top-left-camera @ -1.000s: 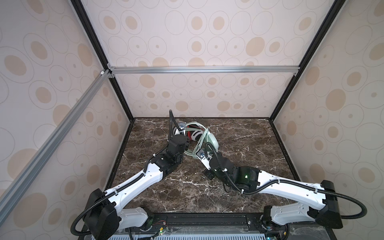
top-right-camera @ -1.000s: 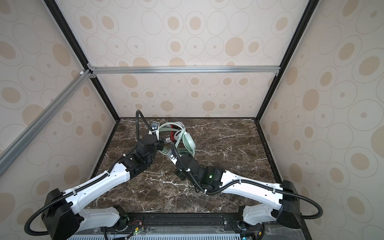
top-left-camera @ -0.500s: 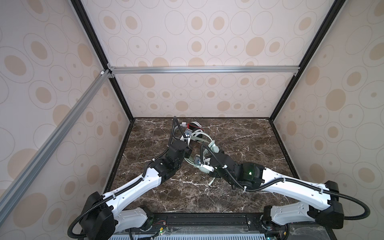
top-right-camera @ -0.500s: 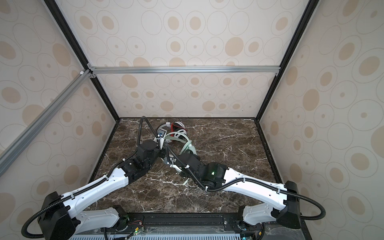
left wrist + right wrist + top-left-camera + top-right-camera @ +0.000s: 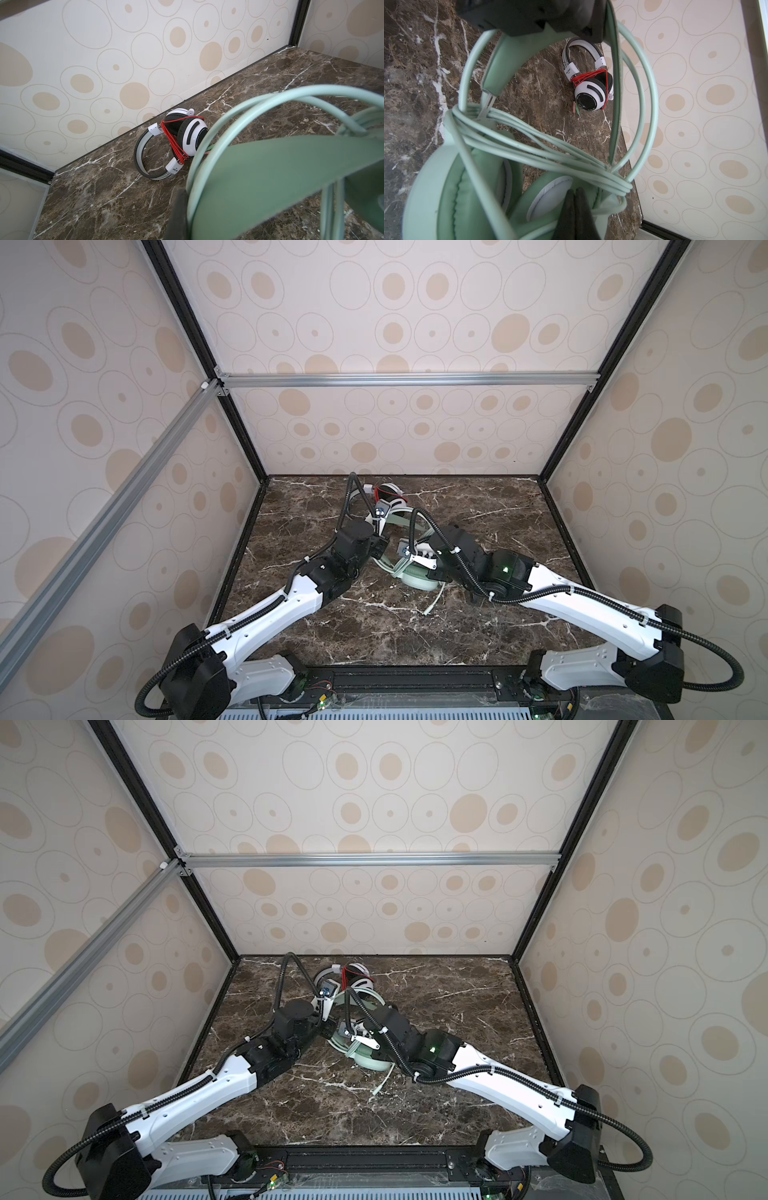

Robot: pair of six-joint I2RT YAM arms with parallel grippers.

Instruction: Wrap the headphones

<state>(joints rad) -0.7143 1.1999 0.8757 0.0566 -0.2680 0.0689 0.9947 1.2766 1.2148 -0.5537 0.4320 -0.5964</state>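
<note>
MID-WRAP: Both arms drew the mint-green headset (image 5: 417,578) away from the back wall toward mid-table in the last sec., leaving it clear of the white headset (image 5: 193,133), which stayed at the rear by the wall. The left gripper (image 5: 379,551) was clamped on the mint headband (image 5: 280,176). The right gripper (image 5: 576,204) sat with fingers pressed together just over an ear cup; whether it nipped any cord couldn't be told.

The green cord (image 5: 529,145) ran in several turns across the band's arms above the cups, while a loose cord end (image 5: 434,603) trailed on the marble table (image 5: 374,635) on the near side. The pull-back probably gave room for the last turns, so the mint set looked mostly wrapped, w/ the tail not yet tucked.

The white set already had its red cord (image 5: 174,141) wound round it, plugs (image 5: 576,108) lying beside it.

Containers: none in view; both sets sat on or just above the bare tabletop.
</note>
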